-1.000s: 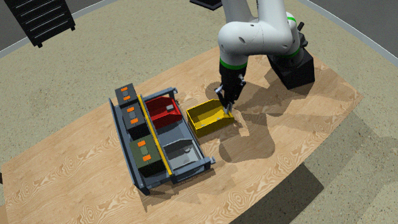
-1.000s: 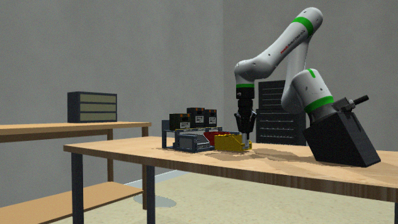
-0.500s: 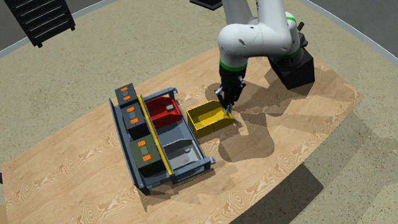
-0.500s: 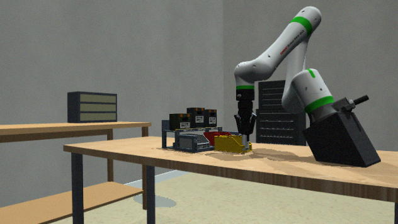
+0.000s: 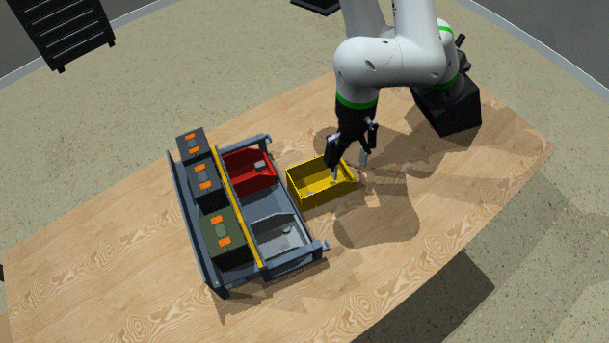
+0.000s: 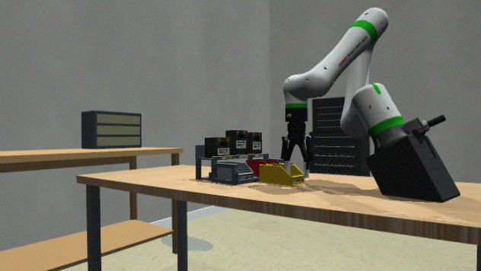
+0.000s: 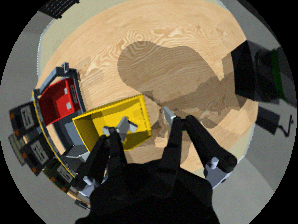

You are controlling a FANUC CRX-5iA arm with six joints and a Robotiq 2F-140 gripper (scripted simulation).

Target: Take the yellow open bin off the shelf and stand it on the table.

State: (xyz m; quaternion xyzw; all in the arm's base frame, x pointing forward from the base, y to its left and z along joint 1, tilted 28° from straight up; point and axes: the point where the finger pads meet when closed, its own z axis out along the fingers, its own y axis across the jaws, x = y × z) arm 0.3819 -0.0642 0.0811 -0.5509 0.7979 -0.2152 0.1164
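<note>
Shelf (image 5: pixel 185 202): on the left part of the table (image 5: pixel 434 202); dark boxes with orange tabs along the back row, open-front bins along the front.
Red bin (image 5: pixel 248 170): level on the shelf, a small grey part inside, just beside the yellow bin.
Grey bin (image 5: pixel 279 236): level at the near end of the shelf, a part visible inside.
Empty slot: between red and grey bins.
Yellow bin (image 5: pixel 320 183): off the shelf, flat on its base on the table, apart from the shelf's front rail as far as the top view shows; something small and pale inside, too small to name.
Hand (image 5: pixel 348 161): about half open, gripping nothing; one finger (image 5: pixel 332 159) down inside the bin, the other (image 5: pixel 363 155) outside, straddling the right-hand wall.
Contact with wall: cannot tell whether either finger touches it.
Stage: bin set down and released, judging by its flat stance; withdrawal left.
Risk, snag: a sideways or tilted retreat could catch the inner finger on the wall, dragging or tipping the bin and spilling its parts.
Risk, shove: a push leftward could drive the bin into the shelf and jolt the red bin.
Risk, rest: any nudge on leaving could keep the bin from settling.
Safer exit: likely straight up until both fingertips are above the rim.
</note>
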